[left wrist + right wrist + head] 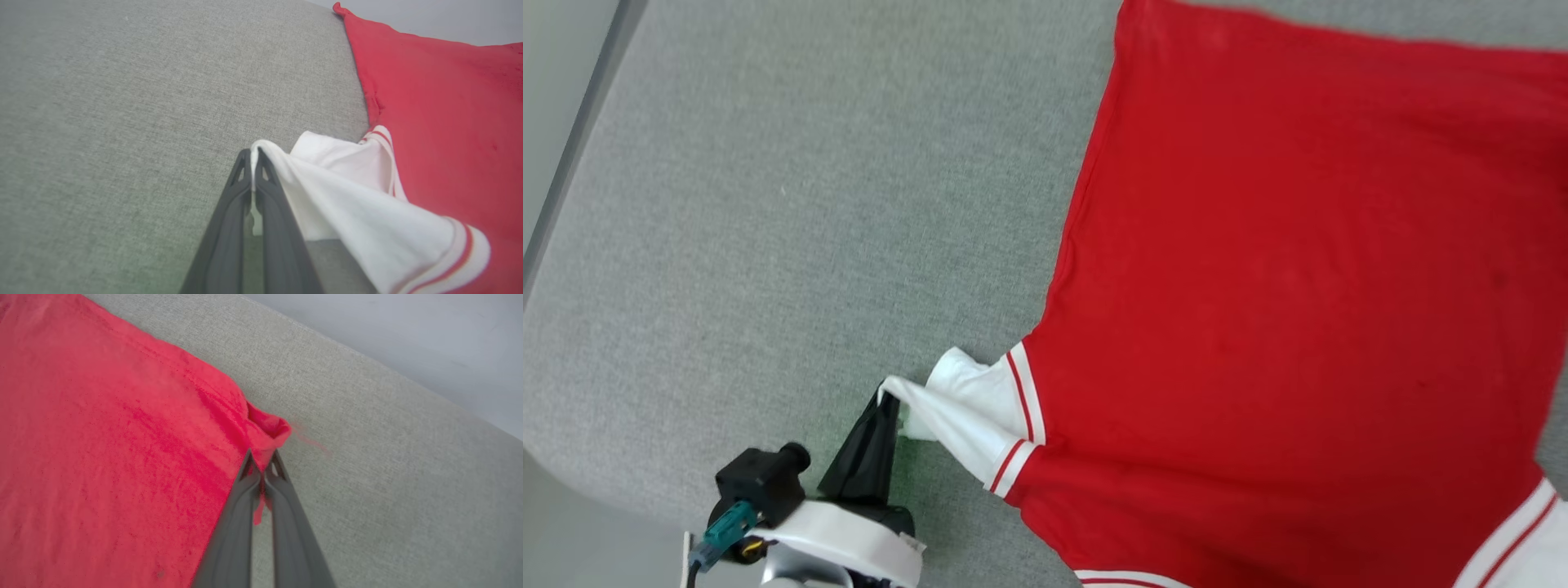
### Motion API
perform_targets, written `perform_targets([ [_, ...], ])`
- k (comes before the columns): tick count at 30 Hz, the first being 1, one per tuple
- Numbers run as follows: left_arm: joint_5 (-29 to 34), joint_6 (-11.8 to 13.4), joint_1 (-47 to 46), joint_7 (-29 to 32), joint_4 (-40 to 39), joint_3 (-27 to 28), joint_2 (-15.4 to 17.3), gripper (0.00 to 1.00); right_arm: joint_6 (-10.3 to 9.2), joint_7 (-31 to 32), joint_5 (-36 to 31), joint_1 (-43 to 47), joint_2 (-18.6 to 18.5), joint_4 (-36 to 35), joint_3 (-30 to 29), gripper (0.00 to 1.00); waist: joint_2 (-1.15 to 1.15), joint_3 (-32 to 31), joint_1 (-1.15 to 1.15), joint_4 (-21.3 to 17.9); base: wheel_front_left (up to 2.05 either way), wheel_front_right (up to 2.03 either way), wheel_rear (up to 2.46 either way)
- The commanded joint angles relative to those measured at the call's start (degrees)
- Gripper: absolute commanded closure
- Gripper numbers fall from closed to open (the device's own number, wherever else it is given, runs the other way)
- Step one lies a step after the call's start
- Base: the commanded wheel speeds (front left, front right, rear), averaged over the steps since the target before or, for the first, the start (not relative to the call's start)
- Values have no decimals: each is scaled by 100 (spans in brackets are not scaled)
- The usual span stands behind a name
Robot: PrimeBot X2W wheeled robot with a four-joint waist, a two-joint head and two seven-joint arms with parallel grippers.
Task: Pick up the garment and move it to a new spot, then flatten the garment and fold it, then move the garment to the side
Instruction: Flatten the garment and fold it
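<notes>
The garment [1290, 269], a red jersey with white sleeves and red-and-white striped trim, lies spread back-up on the grey surface, so its letters and number are hidden. My left gripper [888, 398] is shut on the edge of the white sleeve [968, 404], pulling it out to the left. In the left wrist view the sleeve cloth [351, 204] is pinched between the fingertips of that gripper [254, 157]. In the right wrist view my right gripper [263, 459] is shut on a red corner of the garment [267, 435], which bunches up at the tips.
The grey fabric-covered table [792, 229] stretches wide to the left of the garment. Its left edge [572, 139] and rounded near-left corner border a paler floor. In the right wrist view the table's far edge [367, 355] runs close behind the pinched corner.
</notes>
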Motion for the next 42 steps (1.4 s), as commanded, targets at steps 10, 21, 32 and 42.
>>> perform_targets([
  [10, -155, 261, 784, 162, -160, 166, 275, 100, -4, -801, 1081, 2381, -754, -806, -72, 100, 0, -1409, -1, -673, 0, 0, 0],
  [21, -246, 391, 1225, 253, -267, 251, 420, 100, -5, -823, 1351, 5093, -608, -974, -630, 100, 0, -1938, -1, -995, 0, 0, 0],
  [32, -274, 395, 1238, 270, -248, 232, 482, 100, -4, -750, 1471, 6615, -20, -813, -581, 100, 0, -1955, -1, -1119, 0, 0, 0],
  [42, -272, 413, 1188, 261, -226, 200, 504, 100, -6, -1571, 1392, 5961, 160, -1170, -1342, 0, 0, -1992, -1, -1192, 0, 0, 0],
])
